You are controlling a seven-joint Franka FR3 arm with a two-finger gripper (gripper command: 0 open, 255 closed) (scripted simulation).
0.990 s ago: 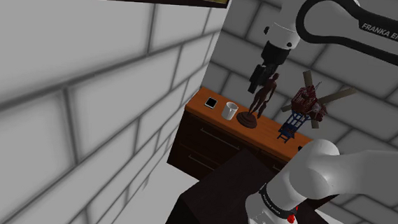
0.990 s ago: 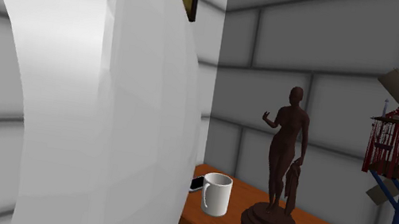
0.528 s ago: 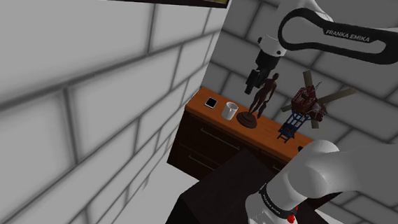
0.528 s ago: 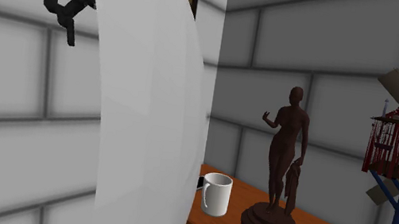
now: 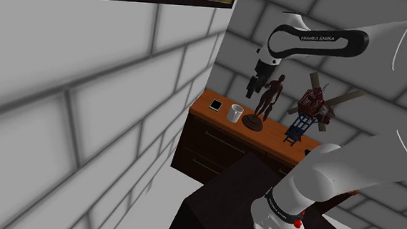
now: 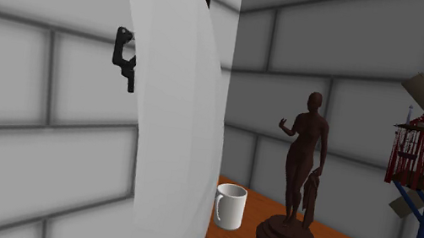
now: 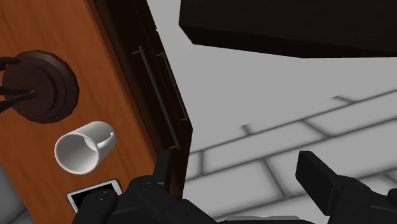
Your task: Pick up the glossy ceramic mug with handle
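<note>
Plainly, the hand [image 5: 256,83] hangs in the air with nothing in it. In the wrist view its two black fingers [image 7: 163,170] stand well apart, and the gap between them looks on the pale brick wall beyond the end of the bench [image 7: 95,38] rather than on the bench itself. The white mug [image 7: 81,147] stands upright on the orange-brown bench top, outside that gap and off beyond one finger. Its open mouth faces up and its handle points toward the bench's front edge. It sits between the round dark base of a brown statue [image 7: 44,86] and a small white-framed phone [image 7: 95,194], touching neither. In the shoulder view the mug [image 5: 234,113] is just right of the frame's centre, and the hand is well above it and a little to the right, level with the head of the statue [image 5: 265,103]. A red and blue windmill model [image 5: 311,112] stands further right on the bench [image 5: 276,138]. In the second exterior view the hand [image 6: 130,77] shows in the upper left, beside the broad white arm [image 6: 173,108]. The mug [image 6: 229,206] is low near the centre, well below the hand and to its right, just left of the statue [image 6: 303,174].
</note>
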